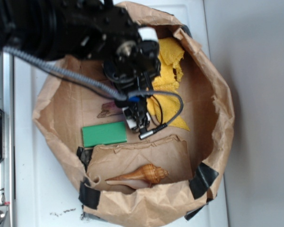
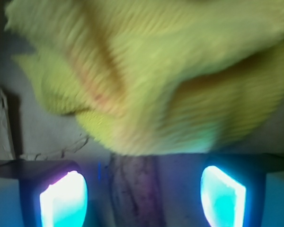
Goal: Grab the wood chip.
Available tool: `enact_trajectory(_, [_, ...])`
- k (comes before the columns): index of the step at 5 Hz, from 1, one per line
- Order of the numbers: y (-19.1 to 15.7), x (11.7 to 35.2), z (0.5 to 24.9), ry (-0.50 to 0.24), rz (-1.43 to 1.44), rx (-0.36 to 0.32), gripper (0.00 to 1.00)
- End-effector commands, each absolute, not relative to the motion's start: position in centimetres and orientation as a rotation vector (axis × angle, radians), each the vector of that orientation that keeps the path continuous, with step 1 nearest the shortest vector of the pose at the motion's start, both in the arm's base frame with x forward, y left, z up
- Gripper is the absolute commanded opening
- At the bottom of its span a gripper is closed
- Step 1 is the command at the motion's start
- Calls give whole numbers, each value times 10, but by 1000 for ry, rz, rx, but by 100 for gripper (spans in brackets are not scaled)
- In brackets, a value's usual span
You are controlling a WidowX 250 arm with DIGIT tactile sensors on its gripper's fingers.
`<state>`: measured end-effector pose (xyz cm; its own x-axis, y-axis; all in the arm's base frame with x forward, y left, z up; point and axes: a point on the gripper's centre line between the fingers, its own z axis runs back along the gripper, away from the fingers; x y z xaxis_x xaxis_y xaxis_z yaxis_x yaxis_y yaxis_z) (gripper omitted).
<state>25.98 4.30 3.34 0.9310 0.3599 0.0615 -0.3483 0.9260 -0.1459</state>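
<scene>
Inside the brown paper bag (image 1: 213, 109), gripper (image 1: 135, 116) hangs low, jaws spread wide, nothing held. Wrist view: wood chip (image 2: 135, 189) lies lengthwise between the two lit fingertips (image 2: 64, 201), pointing toward the yellow cloth (image 2: 151, 71) just beyond. Exterior view: chip (image 1: 106, 109) pokes out left of the gripper, just above the green block (image 1: 104, 134).

Judgement: drop straight, close across the narrow width, stay short of the cloth so no fold gets pinched. Chip is thin; jaws must reach the bag floor.

White surface (image 1: 33, 189) under the bag; grey wall right. Seashell (image 1: 142, 176) near the lower edge, well apart.
</scene>
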Motion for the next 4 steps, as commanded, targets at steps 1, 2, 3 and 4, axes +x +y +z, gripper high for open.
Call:
enact_trajectory(1, [43, 267, 24, -138, 385, -73, 100])
enact_trajectory(2, [41, 265, 8, -157, 395, -18, 100])
enact_trajectory(3, [40, 263, 8, -178, 414, -10, 0])
enact_trajectory(4, [42, 262, 9, -209, 438, -3, 0])
